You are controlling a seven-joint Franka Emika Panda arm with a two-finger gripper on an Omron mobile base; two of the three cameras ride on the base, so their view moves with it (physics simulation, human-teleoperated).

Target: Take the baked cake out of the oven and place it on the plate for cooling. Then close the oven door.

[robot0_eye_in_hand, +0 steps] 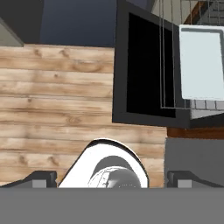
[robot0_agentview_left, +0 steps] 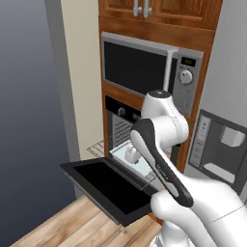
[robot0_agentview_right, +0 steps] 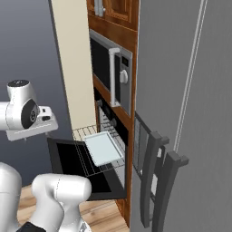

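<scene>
One oven door lies flat, fully open.

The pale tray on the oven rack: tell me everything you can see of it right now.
The pale tray is a flat, blue-white rectangle with a slightly raised rim and rounded corners, matte like enamel or plastic. It lies level on the wire rack, which is pulled out of the oven above the lowered oven door. Its top looks bare in the right base and hand views; the arm hides part of it in the left base view. Only the rack touches it.
</scene>
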